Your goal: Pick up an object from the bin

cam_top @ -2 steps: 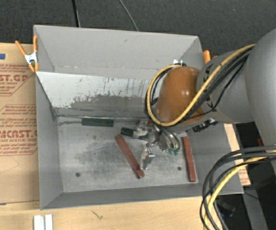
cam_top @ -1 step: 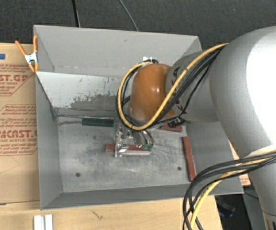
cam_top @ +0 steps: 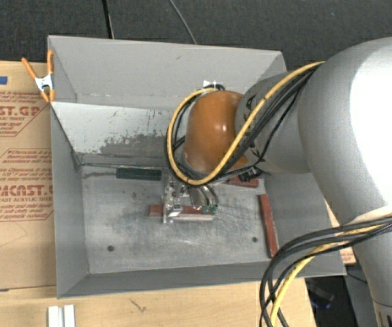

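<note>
**Few loose items in bin, gripper low over brown strip mid-floor**

Gripper (cam_top: 182,206) is down near the floor of the bin (cam_top: 114,251), roughly centre, slightly toward the back wall. Directly under it lies a flat reddish-brown strip (cam_top: 197,216), lengthwise left-right; its two ends stick out on either side of the gripper. Can't tell whether the gripper is apart, together or clamped on the strip, since the metal parts overlap it from this angle. Can't tell whether it touches the strip either.

Small green bit (cam_top: 210,210) sits just beside the strip's right end, touching or nearly so.

Other items:
- dark green bar (cam_top: 139,174), flat on the floor near the foot of the back wall, left of the gripper and apart from it
- long brown stick (cam_top: 269,225), lying along the right wall, running front to back, well apart from the gripper
- red and black piece (cam_top: 246,176), partly hidden under the arm, right of the gripper near the back; shape unclear

Wrist carries an orange cover (cam_top: 209,131) with yellow and black cables (cam_top: 175,138) looped round it, hanging above the strip.
</note>
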You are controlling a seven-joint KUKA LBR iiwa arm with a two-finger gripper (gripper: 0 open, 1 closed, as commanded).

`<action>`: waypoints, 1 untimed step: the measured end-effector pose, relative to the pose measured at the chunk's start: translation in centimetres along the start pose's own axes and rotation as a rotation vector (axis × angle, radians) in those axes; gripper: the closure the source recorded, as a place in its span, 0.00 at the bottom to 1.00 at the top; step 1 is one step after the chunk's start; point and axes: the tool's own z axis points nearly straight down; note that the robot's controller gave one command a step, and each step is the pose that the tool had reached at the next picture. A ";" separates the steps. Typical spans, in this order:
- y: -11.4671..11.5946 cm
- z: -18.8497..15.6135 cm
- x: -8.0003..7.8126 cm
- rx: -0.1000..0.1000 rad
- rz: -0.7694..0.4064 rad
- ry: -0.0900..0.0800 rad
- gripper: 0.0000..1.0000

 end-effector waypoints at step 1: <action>-0.5 -14.4 -1.1 0.002 0.010 0.009 1.00</action>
